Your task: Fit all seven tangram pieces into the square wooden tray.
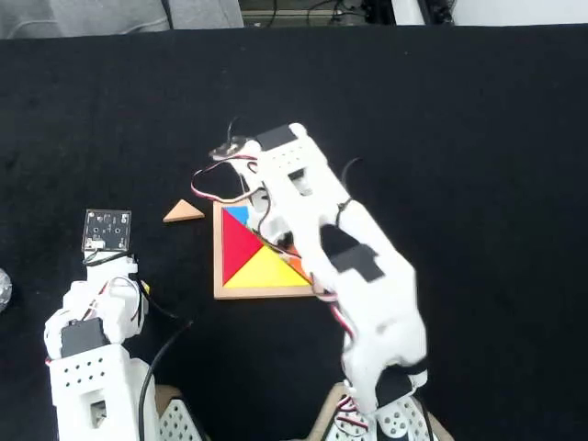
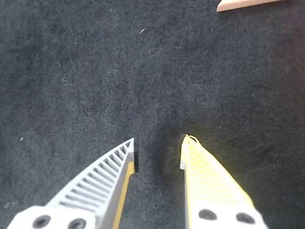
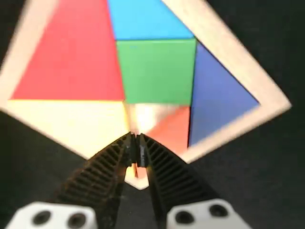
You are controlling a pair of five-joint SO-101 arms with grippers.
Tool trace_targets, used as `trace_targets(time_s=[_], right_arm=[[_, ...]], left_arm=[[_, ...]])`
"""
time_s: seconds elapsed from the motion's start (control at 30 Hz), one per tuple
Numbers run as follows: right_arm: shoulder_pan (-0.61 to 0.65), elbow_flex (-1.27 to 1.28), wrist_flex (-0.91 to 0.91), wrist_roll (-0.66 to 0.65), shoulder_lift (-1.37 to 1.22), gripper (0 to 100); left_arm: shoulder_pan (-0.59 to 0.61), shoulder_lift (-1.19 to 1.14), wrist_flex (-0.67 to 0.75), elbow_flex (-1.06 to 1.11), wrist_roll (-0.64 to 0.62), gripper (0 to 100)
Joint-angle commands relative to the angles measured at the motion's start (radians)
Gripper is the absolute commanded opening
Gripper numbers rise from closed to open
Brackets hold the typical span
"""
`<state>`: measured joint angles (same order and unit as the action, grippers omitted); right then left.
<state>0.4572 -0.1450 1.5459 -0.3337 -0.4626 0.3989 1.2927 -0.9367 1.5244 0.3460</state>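
The square wooden tray (image 3: 240, 62) holds a red triangle (image 3: 71, 52), a yellow triangle (image 3: 71, 124), a light blue piece (image 3: 147, 19), a green square (image 3: 155, 71), a dark blue triangle (image 3: 214, 95) and an orange parallelogram (image 3: 169, 131). A small patch of bare wood (image 3: 143, 114) shows beside the orange one. My right gripper (image 3: 136, 145) is shut, its tips low over that patch near the tray's corner. From above, the right arm (image 1: 312, 220) covers the tray's (image 1: 218, 266) right half. A tan triangle (image 1: 184, 211) lies on the cloth left of the tray. My left gripper (image 2: 159, 143) stands open over bare cloth, the tan triangle (image 2: 243, 4) far ahead of it.
Black cloth covers the whole table. The left arm (image 1: 92, 322) sits at the front left, well apart from the tray. A small shiny object (image 1: 3, 289) lies at the left edge. Loose cables run off the right arm by the tray's back-left corner.
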Motion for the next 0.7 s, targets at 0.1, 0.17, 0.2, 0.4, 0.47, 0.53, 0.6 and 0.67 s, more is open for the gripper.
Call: trace_targets(time_s=[0.1,0.17,0.2,0.4,0.47,0.53,0.6,0.67], right_arm=[[0.011,0.099,-0.084,-0.002,0.305,1.1],[0.011,0.084,-0.083,0.005,0.328,1.1],[0.011,0.074,-0.081,0.005,0.335,1.1],[-0.002,0.077,-0.052,0.006,0.389,1.1],[-0.029,0.104,-0.058,0.017,0.407,1.1],[-0.075,0.136,-0.094,0.061,0.426,1.1],[-0.132,0.189,-0.152,0.092,0.441,1.1],[-0.184,0.259,-0.238,0.124,0.443,1.1]], left_arm=[[-0.005,0.009,0.018,-0.01,-0.002,16],[-0.002,0.009,0.018,-0.015,-0.005,16],[-0.002,0.009,0.018,-0.016,-0.006,16],[-0.012,-0.003,-0.009,-0.137,0.005,17],[-0.021,-0.023,-0.074,-0.254,0.032,17],[-0.071,-0.081,-0.164,-0.387,0.089,17],[-0.137,-0.167,-0.232,-0.509,0.181,17],[-0.18,-0.285,-0.259,-0.619,0.259,17]])
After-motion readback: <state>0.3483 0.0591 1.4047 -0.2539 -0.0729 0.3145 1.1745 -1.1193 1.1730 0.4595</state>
